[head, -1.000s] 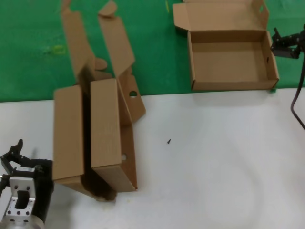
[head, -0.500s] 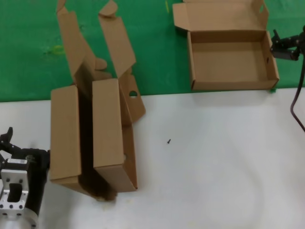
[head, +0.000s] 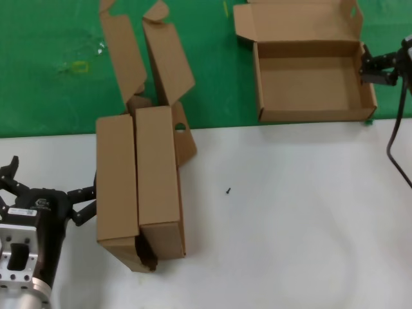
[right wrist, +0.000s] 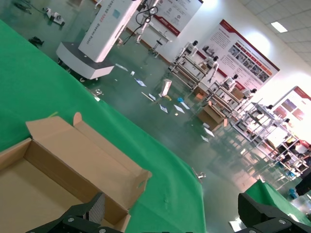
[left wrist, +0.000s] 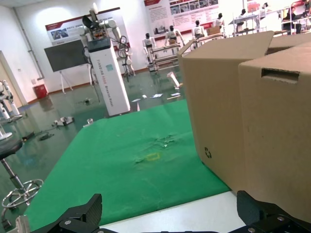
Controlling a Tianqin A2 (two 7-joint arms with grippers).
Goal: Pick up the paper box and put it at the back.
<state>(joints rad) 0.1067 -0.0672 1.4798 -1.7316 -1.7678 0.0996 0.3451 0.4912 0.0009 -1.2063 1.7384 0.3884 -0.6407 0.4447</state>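
Two brown paper boxes stand side by side on their long edges at the left, the left one [head: 116, 183] and the right one [head: 156, 174], with their lids [head: 168, 59] reaching over the green cloth at the back [head: 51, 64]. A third paper box [head: 309, 80] lies open on the cloth at the back right. My left gripper [head: 48, 187] is open above the white table, with one fingertip [head: 87, 193] next to the left box's side. The left wrist view shows those boxes [left wrist: 252, 111] close by. My right gripper [head: 378, 66] is open beside the open box's right wall [right wrist: 63, 170].
A small black screw [head: 228, 190] lies on the white tabletop [head: 290, 225] in the middle. The cloth's front edge runs across at about the boxes' far ends. A black cable [head: 396, 141] hangs from the right arm.
The two standing boxes have shifted right and straightened. My left gripper has moved up, its fingers still spread wide. My right gripper has edged left toward the open box.
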